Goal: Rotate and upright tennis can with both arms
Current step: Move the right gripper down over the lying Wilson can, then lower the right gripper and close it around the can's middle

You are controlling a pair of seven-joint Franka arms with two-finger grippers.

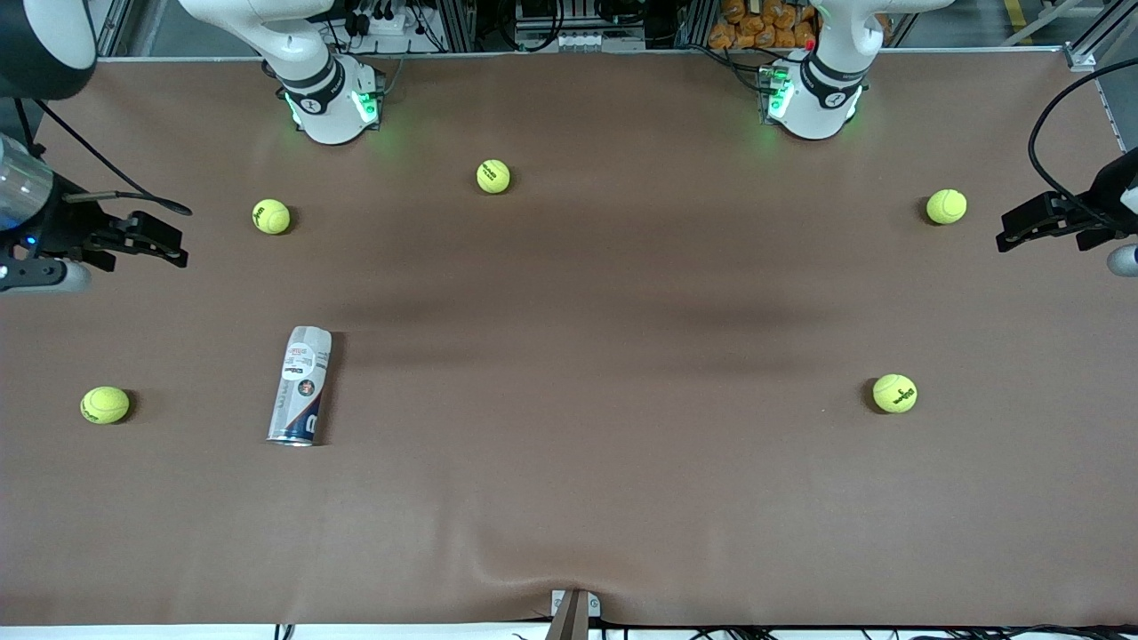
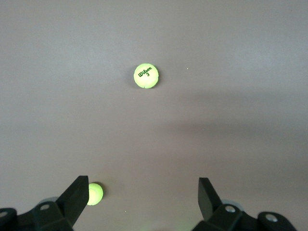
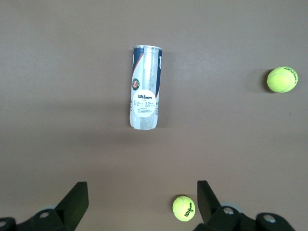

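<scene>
The tennis can (image 1: 300, 385) lies on its side on the brown table toward the right arm's end, its silvery rim end nearer the front camera. It also shows in the right wrist view (image 3: 146, 87), label up, with no balls visible inside. My right gripper (image 1: 169, 242) is open and empty, up in the air over the right arm's end of the table, well apart from the can; its own view shows the jaws wide apart (image 3: 142, 202). My left gripper (image 1: 1009, 229) is open and empty, up in the air over the left arm's end of the table (image 2: 143, 199).
Several yellow-green tennis balls lie loose on the table: one (image 1: 105, 404) beside the can toward the right arm's end, one (image 1: 271, 216) and one (image 1: 493, 176) farther from the front camera, and two (image 1: 946, 206) (image 1: 894, 393) toward the left arm's end.
</scene>
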